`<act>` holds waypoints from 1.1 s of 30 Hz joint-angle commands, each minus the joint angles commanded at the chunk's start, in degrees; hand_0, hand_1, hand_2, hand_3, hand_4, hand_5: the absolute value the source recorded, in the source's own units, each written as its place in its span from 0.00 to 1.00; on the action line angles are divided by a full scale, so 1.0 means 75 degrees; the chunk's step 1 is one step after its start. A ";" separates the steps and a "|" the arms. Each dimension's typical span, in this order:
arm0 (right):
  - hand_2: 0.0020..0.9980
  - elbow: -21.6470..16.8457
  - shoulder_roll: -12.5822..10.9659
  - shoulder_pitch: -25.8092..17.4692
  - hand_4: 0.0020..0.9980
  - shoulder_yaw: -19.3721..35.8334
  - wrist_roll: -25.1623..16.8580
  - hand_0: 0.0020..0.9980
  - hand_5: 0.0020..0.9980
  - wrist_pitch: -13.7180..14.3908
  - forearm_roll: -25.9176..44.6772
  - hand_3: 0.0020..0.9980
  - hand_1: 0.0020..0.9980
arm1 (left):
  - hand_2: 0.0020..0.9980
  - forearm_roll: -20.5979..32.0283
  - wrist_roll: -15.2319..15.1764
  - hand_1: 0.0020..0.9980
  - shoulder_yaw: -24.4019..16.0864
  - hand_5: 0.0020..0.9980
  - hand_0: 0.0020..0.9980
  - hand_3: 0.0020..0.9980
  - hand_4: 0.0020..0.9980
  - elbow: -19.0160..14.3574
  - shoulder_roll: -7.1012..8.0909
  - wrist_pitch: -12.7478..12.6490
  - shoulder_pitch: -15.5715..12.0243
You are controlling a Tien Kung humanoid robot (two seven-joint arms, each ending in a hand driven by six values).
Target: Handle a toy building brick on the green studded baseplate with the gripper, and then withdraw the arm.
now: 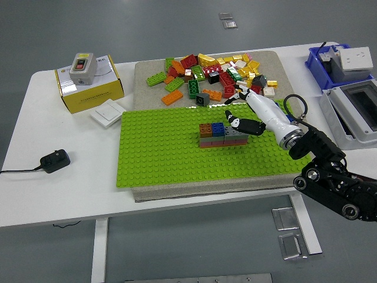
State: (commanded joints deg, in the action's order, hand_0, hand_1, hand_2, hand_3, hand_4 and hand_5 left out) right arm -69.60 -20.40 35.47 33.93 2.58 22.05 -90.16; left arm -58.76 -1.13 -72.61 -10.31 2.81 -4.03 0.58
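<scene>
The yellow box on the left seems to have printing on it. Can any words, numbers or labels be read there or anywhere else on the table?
Yellow box: dark print along its front, too small and blurred to read.
Grey switch unit on top of it: a red spot and a dark spot, no legible text.
White socket in the blue bin: no readable marking.
Nothing else carries legible text.

White bench (pixel 35 194) w/ lime-green studded baseplate (pixel 159 159) on a beige mat (pixel 147 73). On the plate, a small stack of bricks (pixel 222 134): brown, blue & grey tops over grey, w/ an orange-red strip at the base. Behind it, a loose brick pile (pixel 215 73) in red, yellow, green, orange, white & black. Right hand (pixel 259 112) white-shelled w/ black fingers (pixel 235 123); arm black. Left side: yellow box (pixel 91 94) topped by a grey switch w/ red & dark buttons, white plate (pixel 106 112), black adapter (pixel 53 160). Far right: blue bin (pixel 313 62), grey case (pixel 347 132).
</scene>
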 joint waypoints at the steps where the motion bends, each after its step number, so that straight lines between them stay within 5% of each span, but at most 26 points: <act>1: 0.97 0.0048 -0.0075 -0.0049 0.53 0.0111 0.0068 0.84 0.43 0.0016 -0.0154 0.70 0.90 | 0.58 0.0008 -0.0003 0.66 0.0007 0.68 0.66 0.59 0.17 0.0000 0.0000 -0.0001 0.0000; 2: 0.97 0.0109 -0.0153 -0.0097 0.53 0.0208 0.0153 0.84 0.43 0.0022 -0.0316 0.70 0.90 | 0.58 0.0015 -0.0006 0.66 0.0011 0.68 0.66 0.59 0.17 0.0000 0.0000 -0.0003 -0.0002; 3: 1.00 0.0195 -0.0244 -0.0150 0.54 0.0301 0.0267 0.85 0.39 0.0013 -0.0495 0.82 0.91 | 0.58 0.0025 -0.0006 0.66 0.0015 0.68 0.66 0.59 0.17 0.0000 0.0000 -0.0005 -0.0006; 8: 1.00 0.0734 -0.0654 -0.0408 0.54 0.0496 0.0916 0.85 0.39 -0.0270 -0.1460 0.82 0.91 | 0.58 -0.0016 0.0038 0.66 -0.0050 0.68 0.66 0.59 0.17 0.0000 0.0018 -0.0014 -0.0044; 10: 1.00 0.0878 -0.0693 -0.0510 0.55 0.0596 0.1125 0.85 0.34 -0.0369 -0.1827 0.92 0.93 | 0.58 -0.0028 0.0050 0.66 -0.0061 0.68 0.66 0.59 0.17 0.0000 0.0017 -0.0015 -0.0051; 18: 1.00 0.1162 -0.0665 -0.0593 0.55 0.0578 0.1421 0.86 0.34 -0.0565 -0.2640 0.96 0.93 | 0.58 -0.0041 0.0058 0.66 -0.0047 0.68 0.66 0.59 0.17 0.0000 0.0034 -0.0018 -0.0050; 33: 1.00 0.2199 -0.0359 0.0133 0.54 -0.0653 0.1224 0.86 0.36 -0.0736 -0.2022 0.96 0.93 | 0.58 0.0048 0.0050 0.66 0.0023 0.68 0.66 0.59 0.17 0.0000 0.0044 -0.0031 0.0012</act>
State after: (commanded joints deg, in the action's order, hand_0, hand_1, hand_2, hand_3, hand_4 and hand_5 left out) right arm -53.11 -23.09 36.46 29.03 11.76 16.53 -105.33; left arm -58.40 -0.75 -72.44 -10.31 3.14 -4.26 0.66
